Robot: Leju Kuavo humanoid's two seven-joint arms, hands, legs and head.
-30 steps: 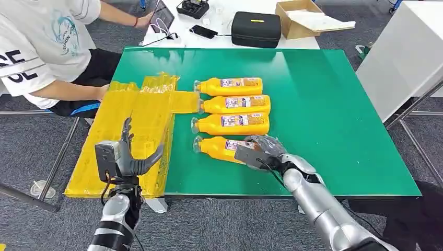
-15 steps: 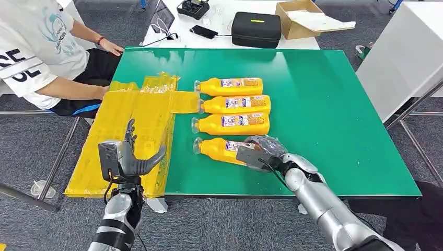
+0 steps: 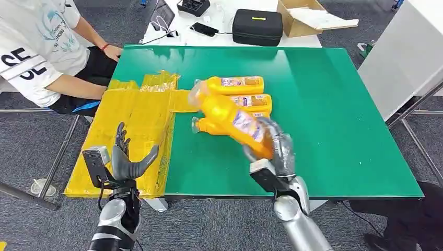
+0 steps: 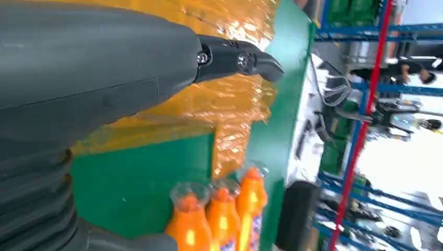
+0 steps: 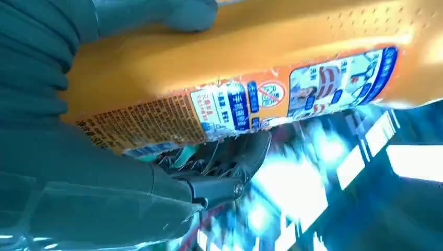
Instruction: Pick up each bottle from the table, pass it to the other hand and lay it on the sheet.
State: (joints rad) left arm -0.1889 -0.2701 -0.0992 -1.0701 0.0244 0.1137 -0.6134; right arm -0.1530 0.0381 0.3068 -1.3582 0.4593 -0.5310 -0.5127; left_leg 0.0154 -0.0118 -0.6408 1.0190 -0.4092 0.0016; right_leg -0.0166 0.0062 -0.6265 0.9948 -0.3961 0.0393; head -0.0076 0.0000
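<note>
My right hand (image 3: 274,151) grips a bottle (image 3: 230,117) by its base end and holds it above the green table (image 3: 334,120), tilted, with its clear cap pointing up and away toward my left. In the right wrist view my thumb (image 5: 156,13) lies over the orange body and my darker fingers (image 5: 230,157) curl under the label.

Three more bottles (image 3: 237,85) lie side by side on the table behind the raised one, caps toward the sheet (image 3: 136,120). The yellow sheet covers the table's left edge, crinkled along its far end.

My left hand (image 3: 123,162) is empty, fingers spread apart and pointing up, over the near corner of the sheet.

A person (image 3: 36,47) sits at the far left of the table, one hand by its corner.
</note>
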